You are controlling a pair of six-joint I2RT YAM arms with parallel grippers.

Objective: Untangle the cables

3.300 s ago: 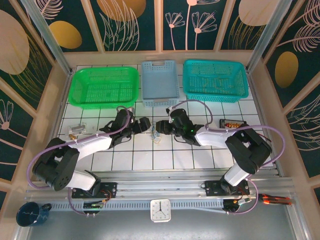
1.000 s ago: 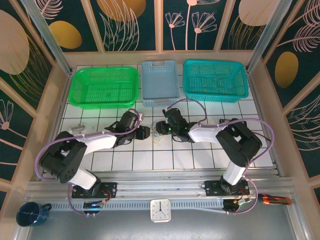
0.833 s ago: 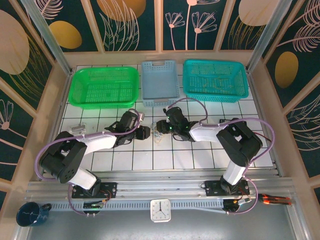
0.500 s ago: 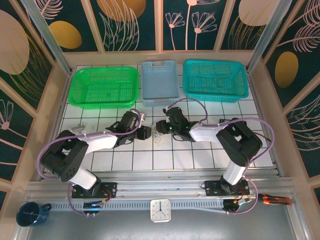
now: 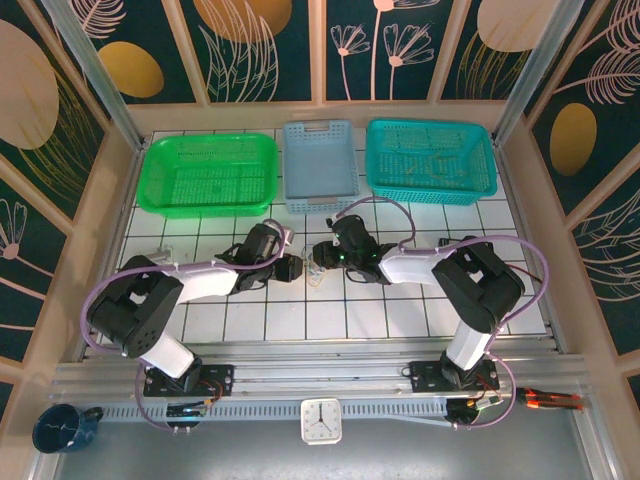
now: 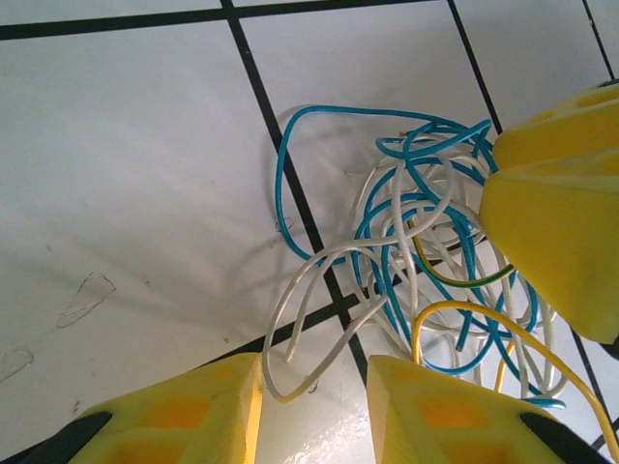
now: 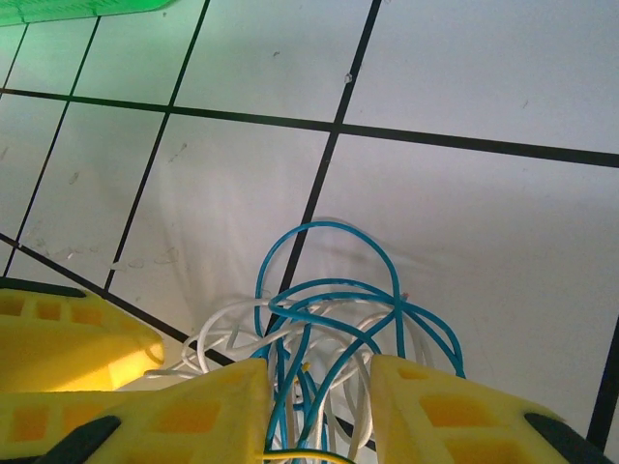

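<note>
Cables (image 5: 313, 270) lie in one small tangle on the tiled table (image 5: 300, 322), near its middle, directly between the two gripper heads. The left wrist view resolves one blue strand (image 6: 279, 179), one white strand (image 6: 338, 340) and one yellow strand (image 6: 455, 304), looped through each other; a short greenish length also crosses the knot, and whether it is a separate cord cannot be told. Left gripper (image 6: 314, 406): jaws apart, bare tile visible in the gap, the end of a white loop lying just at its mouth. Right gripper (image 7: 320, 406): a narrow gap between the yellow fingers with blue and white strands running through it; whether the pads press on them cannot be told. Three baskets stand in a row along the far edge: one green basket (image 5: 210, 172), one grey-blue basket (image 5: 320, 165), one teal basket (image 5: 430, 160). One clock (image 5: 321, 420) sits on the near rail, its dial too small to read, and one dark mug (image 5: 60, 428) stands at the near left corner. Surface: white tiles with dark grid lines. Enclosure: dark teal wall panels (image 5: 250, 50) printed with gold and pink leaf motifs.
</note>
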